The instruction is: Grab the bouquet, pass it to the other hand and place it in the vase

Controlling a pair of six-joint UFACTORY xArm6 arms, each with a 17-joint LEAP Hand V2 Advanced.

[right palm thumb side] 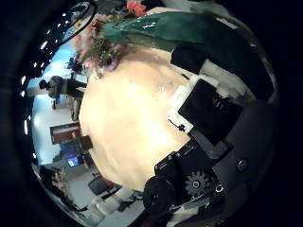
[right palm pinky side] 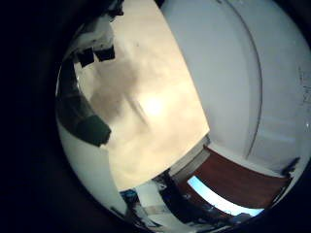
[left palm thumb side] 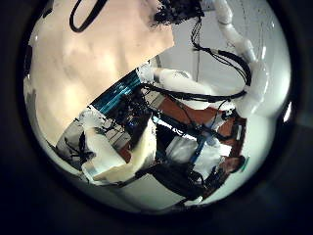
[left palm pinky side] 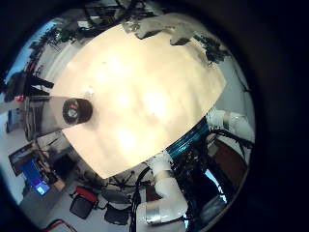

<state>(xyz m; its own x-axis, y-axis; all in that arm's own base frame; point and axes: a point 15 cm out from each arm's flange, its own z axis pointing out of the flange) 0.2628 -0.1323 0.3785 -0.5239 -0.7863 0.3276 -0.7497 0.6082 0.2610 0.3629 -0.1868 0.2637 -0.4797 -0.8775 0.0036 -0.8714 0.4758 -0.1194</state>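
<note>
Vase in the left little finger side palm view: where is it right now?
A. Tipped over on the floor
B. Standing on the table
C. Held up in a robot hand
B: the vase stands by itself on the table, near the table's edge.

The cylindrical vase (left palm pinky side: 77, 111) stands upright on the broad wooden table (left palm pinky side: 154, 106), near one edge. The paper-wrapped flower bouquet (right palm thumb side: 161, 28) lies close before the right hand (right palm thumb side: 213, 142), over the tabletop, well apart from the vase.
</note>
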